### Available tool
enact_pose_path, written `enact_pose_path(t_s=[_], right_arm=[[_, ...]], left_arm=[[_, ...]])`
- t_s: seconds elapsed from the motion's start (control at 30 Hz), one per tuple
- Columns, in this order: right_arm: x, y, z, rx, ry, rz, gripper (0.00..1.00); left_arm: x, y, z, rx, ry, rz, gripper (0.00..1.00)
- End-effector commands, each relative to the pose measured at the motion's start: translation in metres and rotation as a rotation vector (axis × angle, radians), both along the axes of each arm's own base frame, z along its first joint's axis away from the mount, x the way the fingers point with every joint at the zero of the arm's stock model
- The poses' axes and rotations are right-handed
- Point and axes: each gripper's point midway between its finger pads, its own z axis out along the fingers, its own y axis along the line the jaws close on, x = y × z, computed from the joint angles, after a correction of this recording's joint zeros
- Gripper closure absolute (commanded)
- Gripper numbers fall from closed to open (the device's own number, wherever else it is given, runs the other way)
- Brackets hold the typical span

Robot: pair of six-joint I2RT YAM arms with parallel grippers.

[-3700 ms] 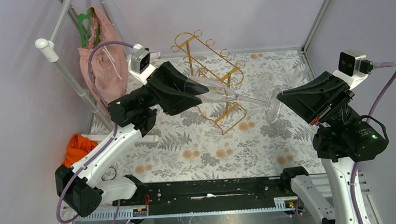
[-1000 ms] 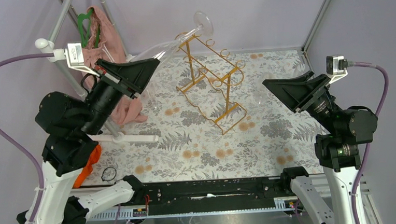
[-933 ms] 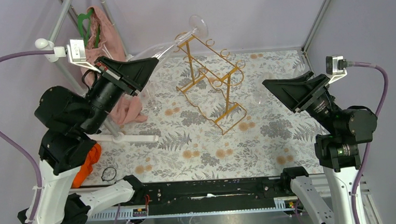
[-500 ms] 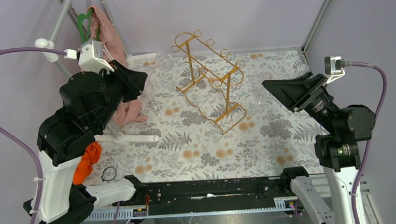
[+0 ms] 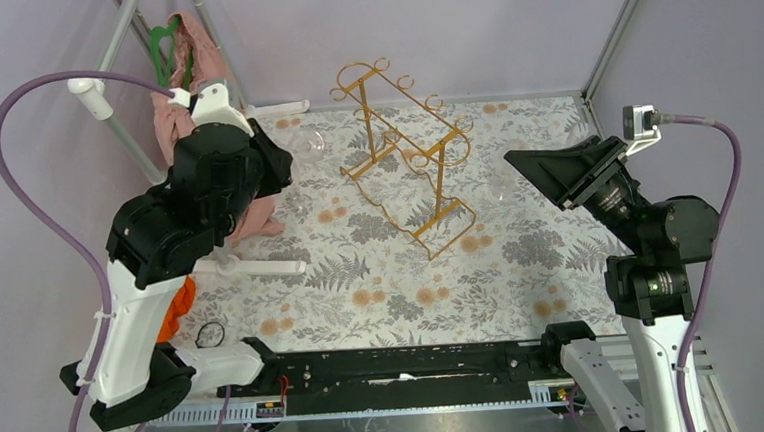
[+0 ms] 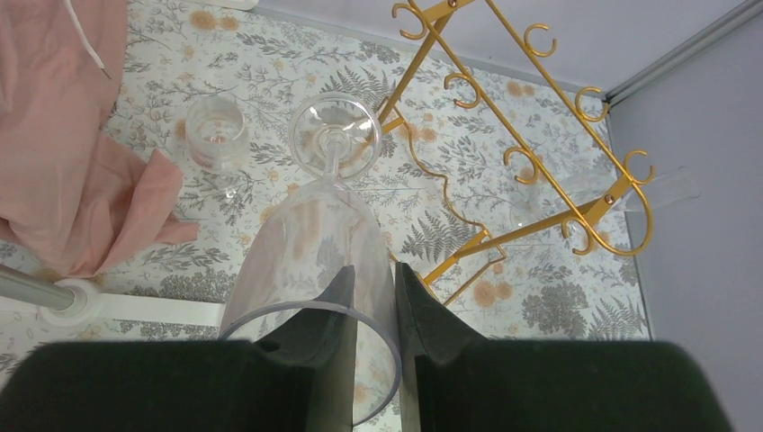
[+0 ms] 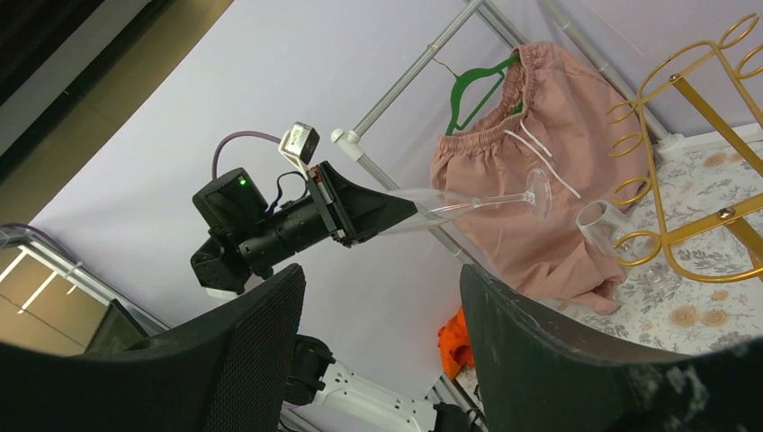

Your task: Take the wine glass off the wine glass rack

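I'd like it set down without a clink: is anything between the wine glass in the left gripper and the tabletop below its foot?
Nothing visible lies under the wine glass: its foot points at bare floral table. Two things are close, though: a second glass stands on one side and the wine glass rack on the other.

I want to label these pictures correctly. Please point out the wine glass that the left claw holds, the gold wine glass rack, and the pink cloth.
wine glass [image 6: 310,225], left wrist view, on its bowl.
wine glass rack [image 6: 549,219], left wrist view, on the lower gold bar.
pink cloth [image 6: 54,135], left wrist view, on its middle.
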Motion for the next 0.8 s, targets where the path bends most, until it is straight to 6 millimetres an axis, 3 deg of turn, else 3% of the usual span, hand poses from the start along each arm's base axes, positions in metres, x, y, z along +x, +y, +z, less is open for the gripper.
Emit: enact_pose_path(t_s=[0.0,0.2,0.47,0.77], right_arm=[[0.002,0.0,0.004,-0.014,-0.017,-0.011,0.29],[0.006,0.0,0.001,-0.016,0.013,-0.01,0.29],[0.008,0.004,-0.003,-0.015,0.034,0.022,0.29],[0.005,0.005,-0.006,-0.015,0.038,0.035,0.28]], left_arm=[[0.007,-0.013,-0.01,0.05,0.031,-0.045,1.0],[0.007,-0.048,-0.048,0.117,0.185,-0.206,1.0],[-0.008,-0.053,-0.088,0.184,0.344,-0.28,1.0],[-0.026,-0.082,-0.138,0.167,0.52,-0.435,1.0]])
